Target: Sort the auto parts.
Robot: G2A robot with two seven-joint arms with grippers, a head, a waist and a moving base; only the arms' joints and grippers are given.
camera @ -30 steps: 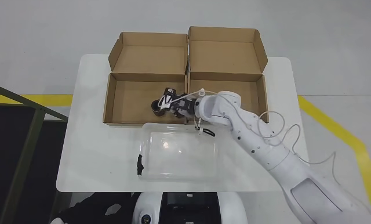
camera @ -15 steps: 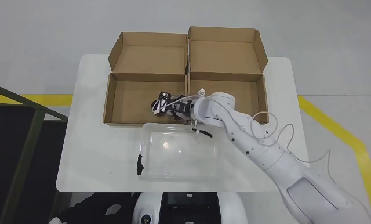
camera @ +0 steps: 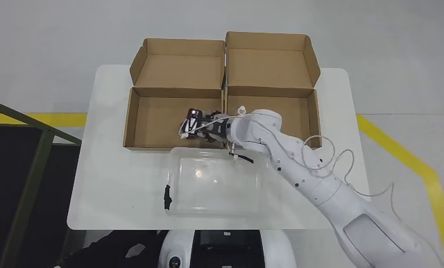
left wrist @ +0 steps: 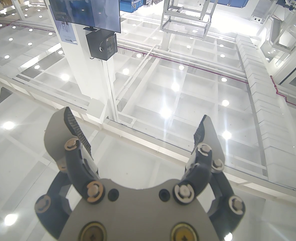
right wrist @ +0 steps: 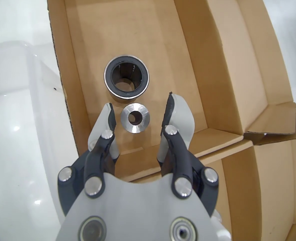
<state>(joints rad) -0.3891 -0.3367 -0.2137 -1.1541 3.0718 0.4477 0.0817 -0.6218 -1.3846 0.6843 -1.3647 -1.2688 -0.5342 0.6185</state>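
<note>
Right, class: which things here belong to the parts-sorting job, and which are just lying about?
Job: right gripper, open; dark-rimmed sleeve and small metal bushing in left cardboard box; right cardboard box; clear bin.
Lying about: white table; small black piece at the bin's edge; left gripper, open, facing the ceiling.

Two cardboard boxes (camera: 156, 119) (camera: 291, 114), one clear bin (camera: 215, 179), two metal parts (right wrist: 126, 96) (right wrist: 142, 111)

The right arm (camera: 305, 167) is glossy white, built of rounded segments, with a thin white cable (camera: 322, 137) looping beside it. The right end effector (right wrist: 139, 116) and the left end effector (left wrist: 137, 129) each have a grey metal plate (right wrist: 137, 209), black linkages (right wrist: 180, 151), round-headed screws (right wrist: 182, 184), and pale fingers (right wrist: 181, 112) faced with black ribbed pads (right wrist: 168, 110).
</note>
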